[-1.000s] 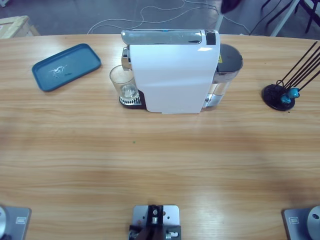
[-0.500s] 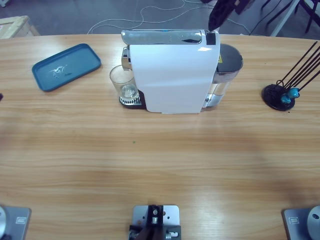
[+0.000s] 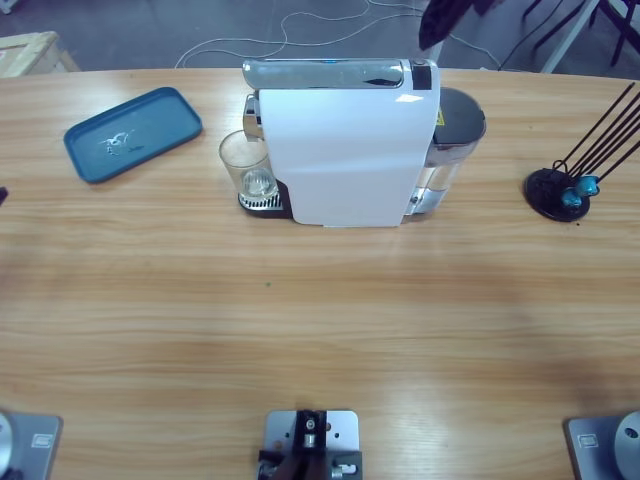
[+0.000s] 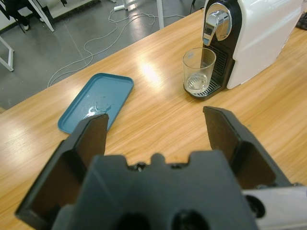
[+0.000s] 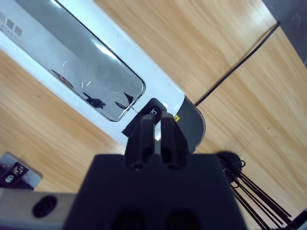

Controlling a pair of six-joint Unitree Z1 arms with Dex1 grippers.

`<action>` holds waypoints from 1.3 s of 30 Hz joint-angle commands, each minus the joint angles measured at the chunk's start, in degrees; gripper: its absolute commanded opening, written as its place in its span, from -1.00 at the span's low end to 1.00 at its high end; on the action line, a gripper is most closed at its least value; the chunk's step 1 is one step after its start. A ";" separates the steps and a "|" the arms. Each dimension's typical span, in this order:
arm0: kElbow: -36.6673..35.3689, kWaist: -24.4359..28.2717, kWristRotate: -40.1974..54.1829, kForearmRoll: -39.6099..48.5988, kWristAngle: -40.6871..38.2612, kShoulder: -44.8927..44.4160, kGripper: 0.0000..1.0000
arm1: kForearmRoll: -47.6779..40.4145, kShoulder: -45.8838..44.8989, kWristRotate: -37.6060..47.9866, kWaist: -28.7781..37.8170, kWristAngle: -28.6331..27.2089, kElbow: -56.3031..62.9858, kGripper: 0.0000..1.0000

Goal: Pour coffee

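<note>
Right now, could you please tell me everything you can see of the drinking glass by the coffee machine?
The glass is a clear, straight-sided tumbler that looks like glass. It stands upright on the machine's dark drip grate, directly under the chrome spout at the front of the white coffee machine. It looks empty, with no dark liquid visible inside. Nothing else touches it; the blue tray lies apart on the wooden table.

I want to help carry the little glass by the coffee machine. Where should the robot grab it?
Probably around its upper wall, coming from the open table side. The glass stands upright on the drip grid, with the white machine close behind and the spout just above, so a grab from above looks blocked. The left gripper is open and faces it.
</note>
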 commanded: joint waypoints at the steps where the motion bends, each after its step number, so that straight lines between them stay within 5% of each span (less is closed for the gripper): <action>1: 2.41 -0.25 -0.26 -0.62 -0.97 1.36 0.70 | 0.46 5.07 -0.84 0.25 -0.91 0.95 -1.00; 36: 2.44 -0.25 -0.26 -0.71 -1.50 1.80 0.71 | 1.86 -4.14 0.41 -0.01 -2.76 3.19 -1.00; 39: 2.41 -0.25 -0.35 -0.71 -1.50 1.87 0.83 | 1.86 -3.92 0.57 -0.01 -1.77 3.01 -1.00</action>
